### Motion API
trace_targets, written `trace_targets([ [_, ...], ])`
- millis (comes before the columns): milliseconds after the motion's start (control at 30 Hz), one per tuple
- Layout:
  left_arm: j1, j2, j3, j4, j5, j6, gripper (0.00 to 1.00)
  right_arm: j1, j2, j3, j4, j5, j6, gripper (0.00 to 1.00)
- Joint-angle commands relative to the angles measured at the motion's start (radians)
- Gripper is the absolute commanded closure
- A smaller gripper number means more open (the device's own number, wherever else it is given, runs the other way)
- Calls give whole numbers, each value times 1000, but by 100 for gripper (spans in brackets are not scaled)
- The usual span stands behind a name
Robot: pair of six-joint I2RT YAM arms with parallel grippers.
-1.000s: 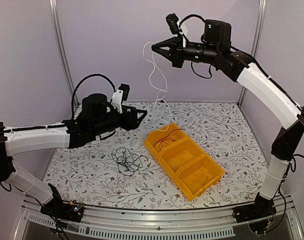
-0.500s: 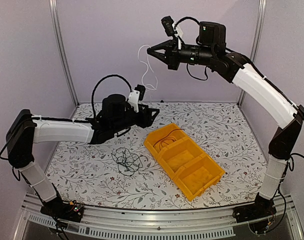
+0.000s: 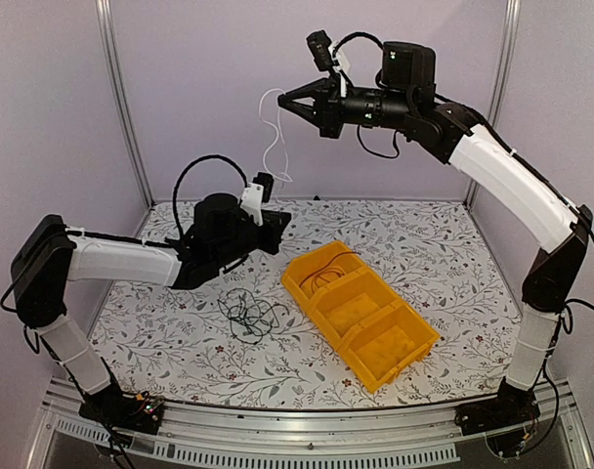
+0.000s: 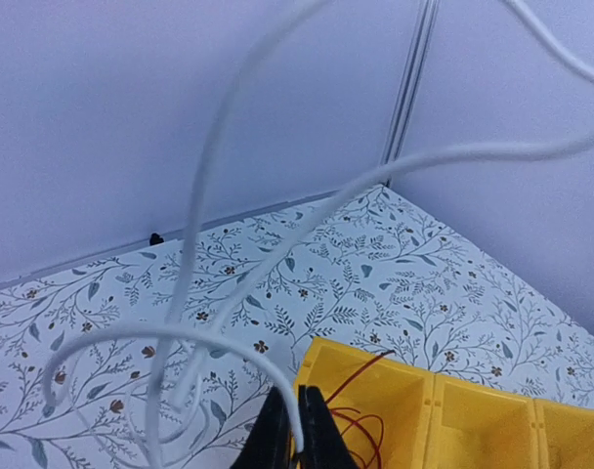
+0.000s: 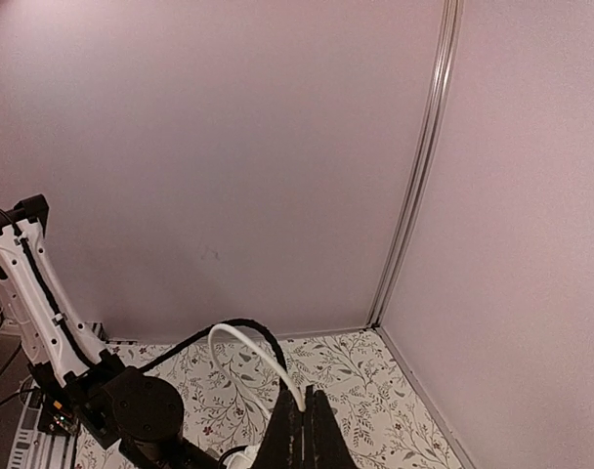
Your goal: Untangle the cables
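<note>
1. Right gripper (image 3: pixel 283 101): raised high above the far half of the table (image 3: pixel 453 244), with its fingers aimed toward 9 o'clock. The jaws are clenched on the white cable (image 4: pixel 180 330). In the right wrist view the two fingers meet at the bottom edge, and the cable arcs up and away from between them toward 10 o'clock.

2. Left gripper (image 3: pixel 282 219): held above the table, lower than the right gripper and at roughly its 6 o'clock in the top view. The jaws are clenched on the same white cable. In the left wrist view the cable enters the closed fingertips from 11 o'clock.

3. White cable: it hangs in slack loops in the air between the two grippers, clear of the table.

4. Black cable (image 3: pixel 248 315): it lies on the table as a loose tangled coil, just beside the yellow bin (image 3: pixel 380 376) at its 9 o'clock. Neither gripper touches it.

5. Reddish-brown cable (image 3: pixel 326 272): it lies coiled inside the compartment at the bin's 11 o'clock end. One strand rises over the rim.

6. Yellow bin: it has three compartments in a row and sits diagonally on the table, running from 11 o'clock to 5 o'clock.
</note>
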Motion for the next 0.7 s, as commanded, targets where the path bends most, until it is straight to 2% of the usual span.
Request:
trace_targets([
  [0,4,-69,-109,35,2,-34,100,4,14,44,23,24,-1,100],
  [333,3,-306,-455,-104,-95,-150,100,-37,29,221,58,110,-38,100],
  [500,11,-407,-509,-189,-144,-185,100,-77,-20,125,34,120,-81,100],
  [667,17,-434,-475,-235,-128,-174,100,-121,-103,-56,-18,91,-118,100],
])
